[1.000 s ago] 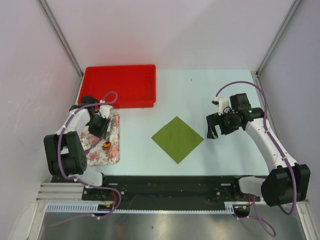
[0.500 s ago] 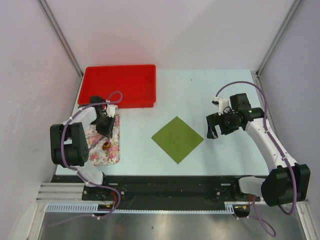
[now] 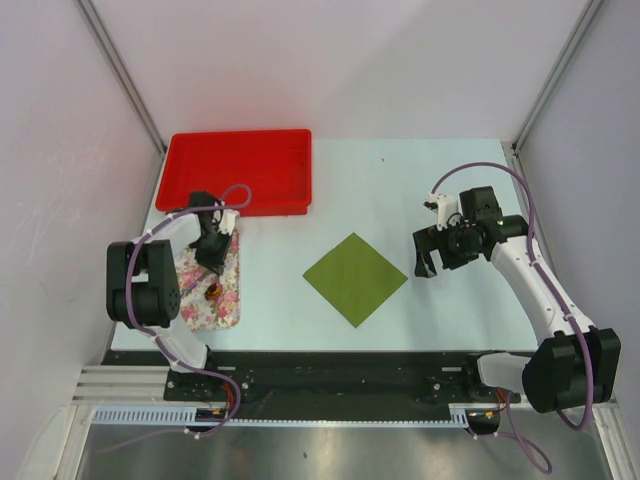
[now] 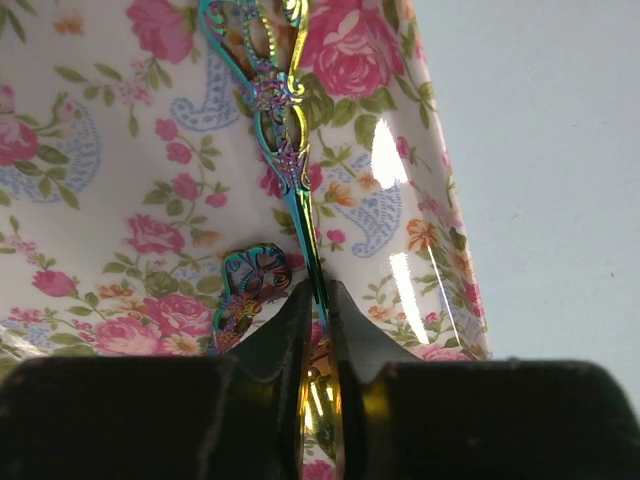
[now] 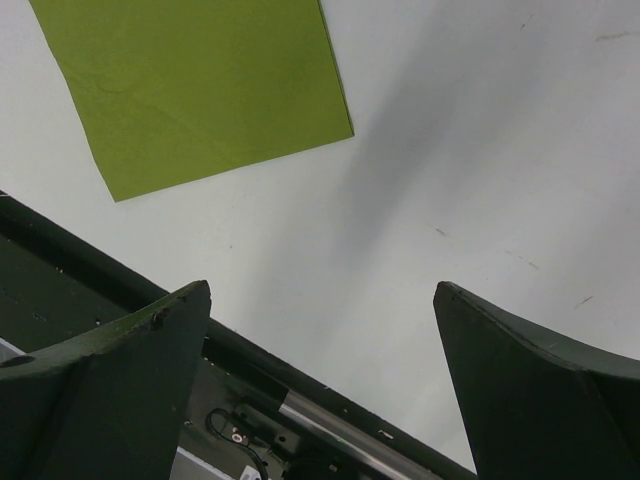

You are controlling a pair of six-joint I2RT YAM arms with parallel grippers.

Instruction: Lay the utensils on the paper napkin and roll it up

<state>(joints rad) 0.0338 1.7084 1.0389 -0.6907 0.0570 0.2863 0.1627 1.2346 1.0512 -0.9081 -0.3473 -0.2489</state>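
The olive-green paper napkin point(image 3: 354, 278) lies flat as a diamond at the table's middle, with nothing on it; its corner shows in the right wrist view point(image 5: 200, 80). My left gripper point(image 3: 211, 260) point(image 4: 318, 295) is over the floral tray point(image 3: 195, 305), shut on the thin stem of an ornate iridescent pink-teal utensil point(image 4: 280, 120), which lies along the tray. A golden-orange end point(image 3: 212, 291) shows just below the fingers. A second iridescent handle end point(image 4: 250, 290) lies beside the left finger. My right gripper point(image 3: 423, 268) point(image 5: 320, 300) is open and empty, right of the napkin, above bare table.
A red tray point(image 3: 240, 165) stands at the back left, just behind the floral tray point(image 4: 120, 200). The black rail at the table's near edge point(image 5: 120, 300) shows under the right gripper.
My left arm has swung its elbow to the right and the gripper has shifted slightly over the floral tray. The right arm and the napkin have not moved.
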